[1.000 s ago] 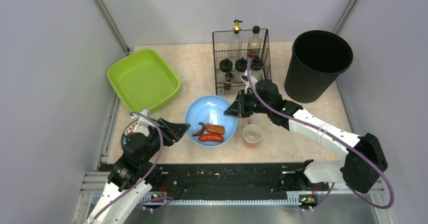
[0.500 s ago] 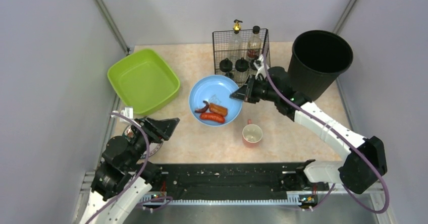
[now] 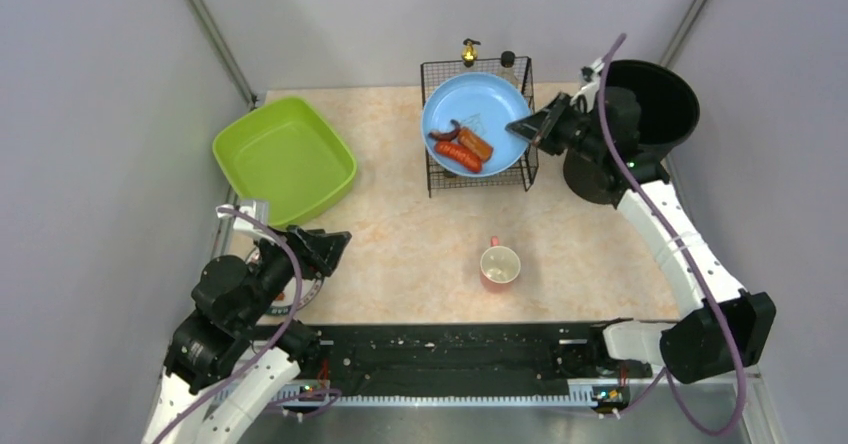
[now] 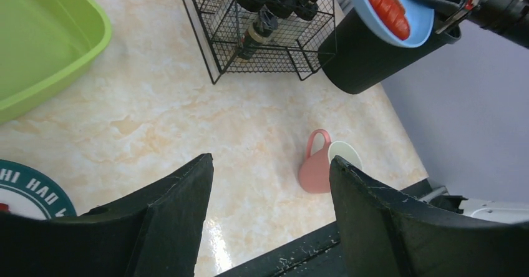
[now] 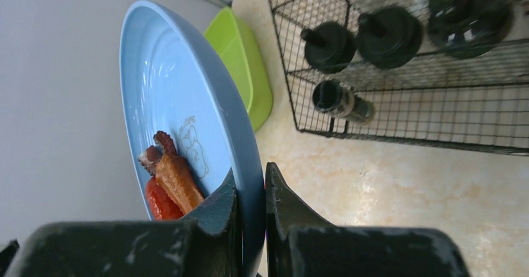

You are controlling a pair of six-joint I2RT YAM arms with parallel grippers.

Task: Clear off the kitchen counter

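Observation:
My right gripper [image 3: 522, 127] is shut on the rim of a blue plate [image 3: 476, 109], held up in the air over the wire rack [image 3: 478, 179] beside the black bin [image 3: 640, 104]. The plate [image 5: 181, 102] is tilted, with sausages [image 5: 171, 183] and a dark scrap lying at its low side; both fingers [image 5: 284, 193] clamp the rim. A pink mug [image 3: 499, 266] stands upright on the kitchen counter [image 3: 420, 234]. My left gripper [image 4: 271, 160] hangs open and empty above the counter's near left part, and the mug [image 4: 321, 165] shows beyond its right finger.
A lime-green tub [image 3: 285, 159] sits at the back left. The wire rack [image 4: 262, 34] holds several dark-capped bottles. A round printed disc [image 4: 25, 189] lies under my left gripper by the counter's left edge. The black rail [image 3: 450, 349] runs along the near edge.
My right gripper has lifted the blue plate off the counter and carried it back and right, over the rack, up to the bin. My left arm rose a little, still open.

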